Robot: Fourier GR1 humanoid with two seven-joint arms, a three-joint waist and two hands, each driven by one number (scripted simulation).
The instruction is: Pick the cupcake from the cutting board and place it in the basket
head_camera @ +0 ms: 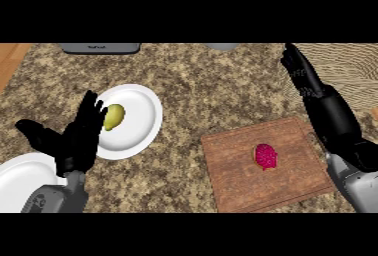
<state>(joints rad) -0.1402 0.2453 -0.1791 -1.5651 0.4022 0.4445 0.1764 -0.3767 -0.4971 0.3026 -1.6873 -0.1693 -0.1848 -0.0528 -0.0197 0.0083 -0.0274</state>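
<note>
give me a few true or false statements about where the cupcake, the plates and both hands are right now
1. The cupcake lies on the cutting board. True.
2. The right hand is curled round the cupcake. False: its fingers are straight and it holds nothing, stretched toward the basket with the cupcake apart from it.
3. A yellow-green fruit sits on a white plate. True.
4. The basket already holds the cupcake. False: the cupcake is on the board, and nothing shows in the visible part of the basket.
5. The left hand is open, at the view's left beside the plate. True.
6. Only one white plate is in view. False: a second plate shows at the lower left.
</note>
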